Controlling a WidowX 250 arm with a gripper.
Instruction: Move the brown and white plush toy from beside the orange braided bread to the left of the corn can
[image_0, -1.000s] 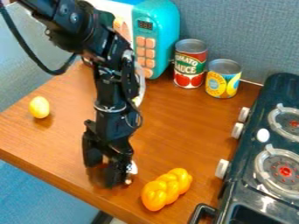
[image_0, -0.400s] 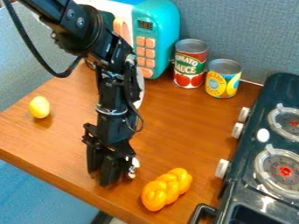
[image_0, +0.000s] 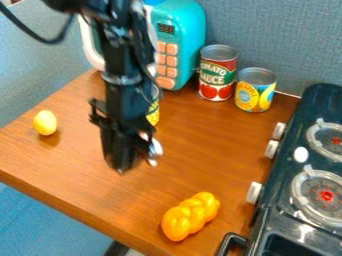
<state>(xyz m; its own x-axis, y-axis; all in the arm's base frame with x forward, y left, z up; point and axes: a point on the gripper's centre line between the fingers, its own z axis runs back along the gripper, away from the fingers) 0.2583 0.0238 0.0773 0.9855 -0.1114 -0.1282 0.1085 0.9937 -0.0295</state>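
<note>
Over the left-middle of the wooden table hangs my black gripper (image_0: 121, 167), its fingers brought together and pointing down. A small white piece (image_0: 155, 147) shows against its right side; whether it belongs to the gripper cannot be told. Toward the front edge, lower right of the gripper, lies a glossy orange-yellow braided loaf (image_0: 190, 216). A yellow egg-shaped object (image_0: 45, 122) rests at the table's left. Behind the arm, a yellow can (image_0: 153, 114) is partly hidden.
A teal and white toy microwave (image_0: 179, 45) stands at the back. Right of it are a tomato sauce can (image_0: 217, 72) and a yellow-labelled can (image_0: 255, 90). A dark toy stove (image_0: 284, 187) with white knobs borders the table (image_0: 207, 142) on the right.
The gripper's fingers have come together, and it has risen nearly straight up from low over the table. More of the yellow can behind the arm now shows.
</note>
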